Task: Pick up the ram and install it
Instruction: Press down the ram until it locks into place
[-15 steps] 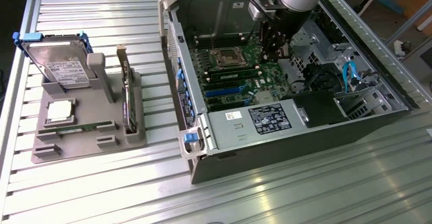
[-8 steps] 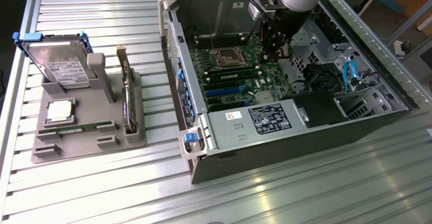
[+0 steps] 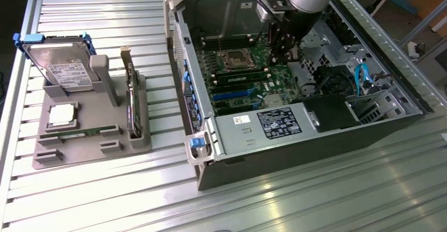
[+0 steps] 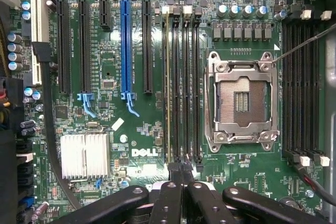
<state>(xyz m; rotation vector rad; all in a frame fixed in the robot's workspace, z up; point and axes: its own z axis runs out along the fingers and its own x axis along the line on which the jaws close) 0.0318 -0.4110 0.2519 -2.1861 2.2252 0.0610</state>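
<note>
The open computer case (image 3: 209,43) lies on its side with the green motherboard (image 4: 136,124) facing up. One ram (image 3: 241,77) stick stands edge-on in the outermost of the black memory slots beside the CPU socket (image 4: 241,100); in the wrist view this ram (image 4: 167,87) is a thin pale line. My gripper (image 3: 279,59) reaches down into the case over the board. In the wrist view the gripper (image 4: 182,170) is shut, its tips over the near end of those slots, close beside the stick's end. Nothing shows between the fingers. A second ram (image 3: 73,133) stick stands on its long edge in the grey tray (image 3: 91,151).
The tray on the exterior view's left also holds a silver hard drive (image 3: 63,67) with blue clips, an upright expansion card (image 3: 131,103) and a processor (image 3: 62,115). Inside the case are the power supply (image 3: 279,122), a black fan housing (image 3: 332,111) and blue cables (image 3: 361,77).
</note>
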